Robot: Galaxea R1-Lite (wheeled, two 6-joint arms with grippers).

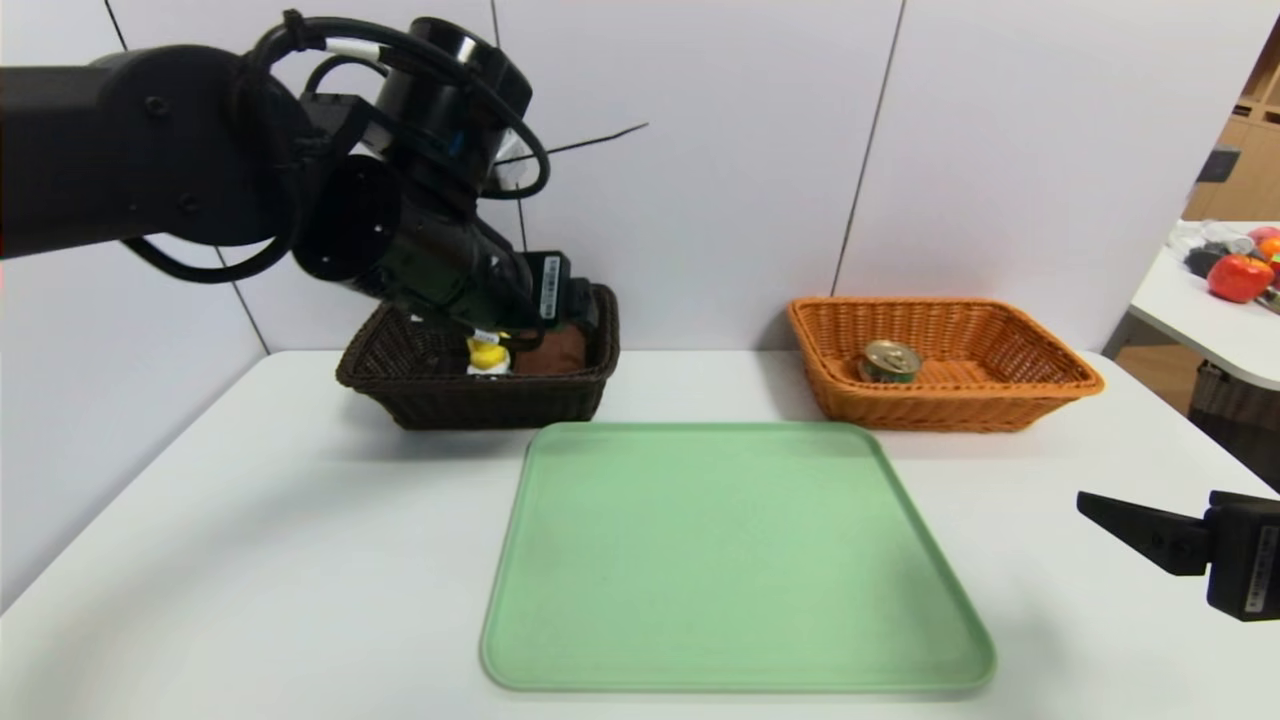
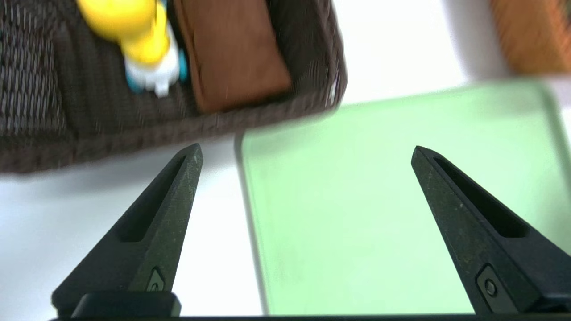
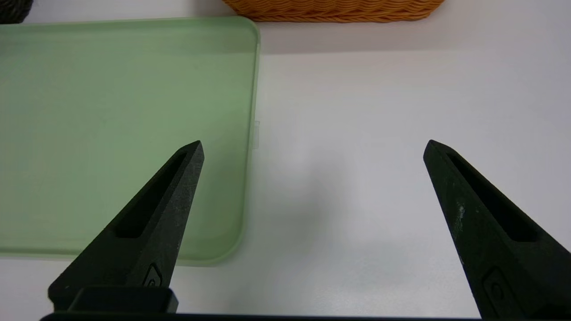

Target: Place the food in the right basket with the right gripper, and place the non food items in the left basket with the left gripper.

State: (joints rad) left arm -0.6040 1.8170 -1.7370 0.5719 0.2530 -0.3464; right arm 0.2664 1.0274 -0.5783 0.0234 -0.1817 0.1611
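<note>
Nearest to me on the white counter (image 1: pixel 250 540) lies a green tray (image 1: pixel 735 560), bare, its far edge just before the two baskets. Behind its far left corner sits the dark basket (image 1: pixel 490 400), towards the counter's back left corner, and in it I can see the yellow toy duck (image 1: pixel 487 353) on its white base, with the brown towel (image 1: pixel 552 352) just beside it, at the basket's right end. Over near the back right corner stands the orange basket (image 1: pixel 940 405); the little tin (image 1: pixel 890 362) rests inside, towards its left end. The robot's left arm (image 1: pixel 200 150) reaches in from the left, and its left hand (image 2: pixel 308 151) hangs above the front right corner of the dark basket, spread wide with nothing in it. Its right hand (image 3: pixel 314 149) waits above the counter's right side, beyond the tray's right edge, also wide open and holding nothing.
</note>
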